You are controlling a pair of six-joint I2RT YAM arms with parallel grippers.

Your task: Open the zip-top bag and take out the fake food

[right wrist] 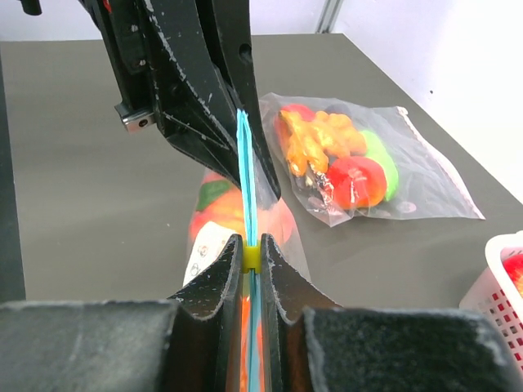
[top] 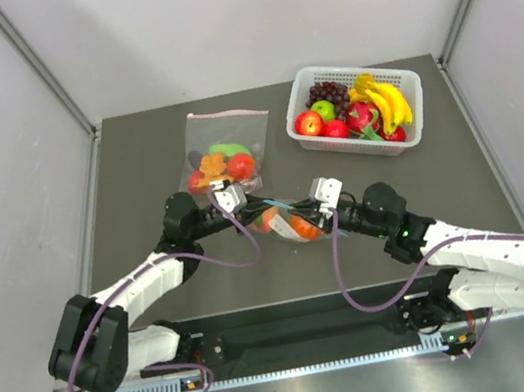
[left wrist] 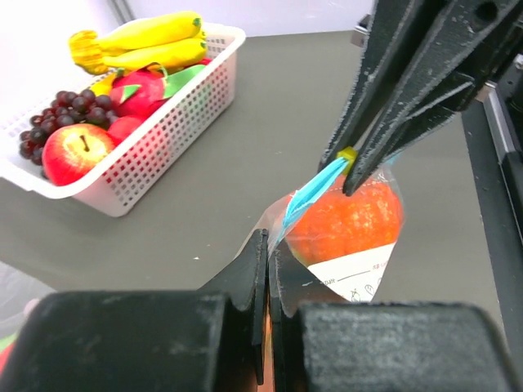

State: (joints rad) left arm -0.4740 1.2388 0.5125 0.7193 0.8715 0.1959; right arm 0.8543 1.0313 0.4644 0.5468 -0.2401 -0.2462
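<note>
Both hands clenched on zip-top bag (top: 285,224), holding it over worktop (top: 137,177) centre. Left hand (left wrist: 267,242) pinching one end of teal zip strip (right wrist: 245,167), right hand (right wrist: 252,243) pinching yellow tab (right wrist: 252,258) end. Strip running taut hand-to-hand, fake food (left wrist: 351,216) hanging below it.

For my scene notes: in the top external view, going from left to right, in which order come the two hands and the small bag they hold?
left hand → zip-top bag → right hand

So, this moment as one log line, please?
left gripper: shut on zip-top bag | right gripper: shut on yellow slider | fake food: inside bag
</note>
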